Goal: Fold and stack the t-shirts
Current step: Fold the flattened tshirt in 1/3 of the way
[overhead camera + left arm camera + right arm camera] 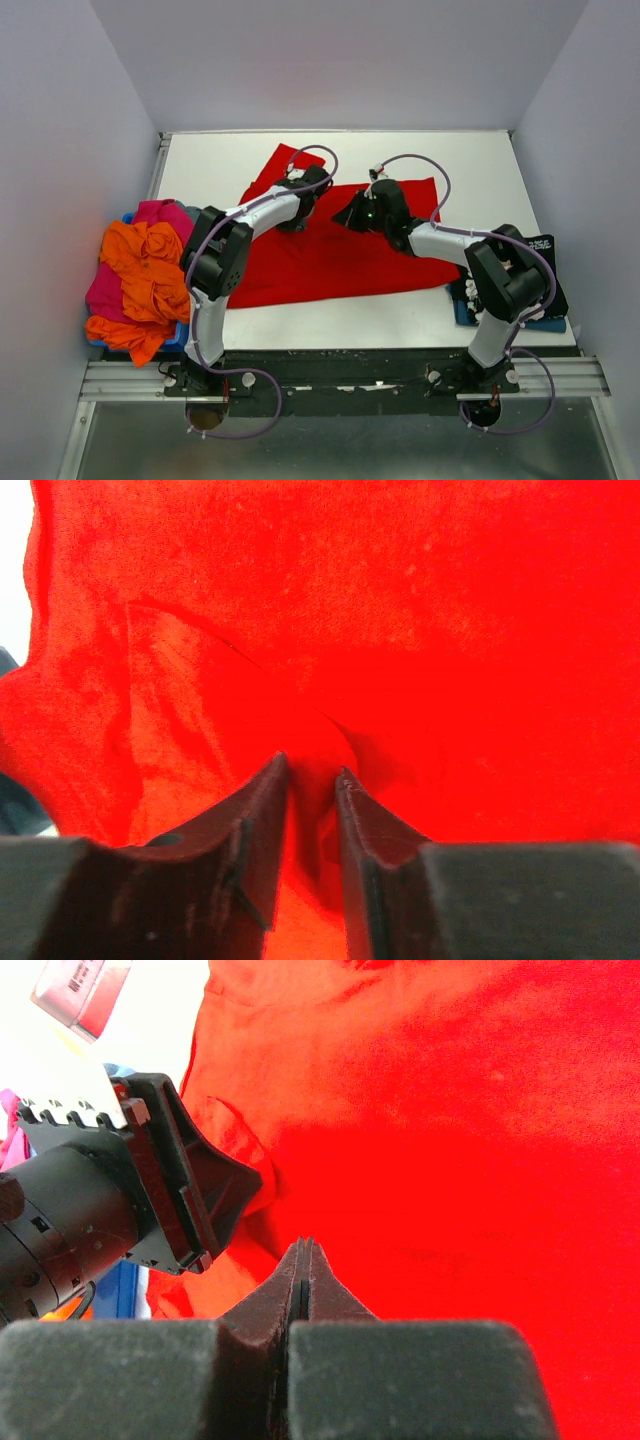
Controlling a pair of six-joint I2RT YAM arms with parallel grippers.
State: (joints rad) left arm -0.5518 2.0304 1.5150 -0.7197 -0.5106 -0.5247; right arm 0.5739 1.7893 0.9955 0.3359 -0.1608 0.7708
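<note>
Item: plain bright red cloth t-shirt [330, 255], spread across the middle of the desk [480, 165]. Left fingers [255, 830]: closing on a raised crease. Right fingers [330, 1300]: pressed together, cloth between them not evident. Confirm both pinches before you lift; raise evenly.

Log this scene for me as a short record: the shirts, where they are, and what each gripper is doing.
table: white, red t-shirt spread across the middle
unfolded pile: orange, pink, blue shirts heaped at left edge
right side: dark cloth over blue, partly hidden by arm
left gripper: closing on a fold of the red t-shirt
right gripper: shut, tips above red cloth; hold unclear
</note>
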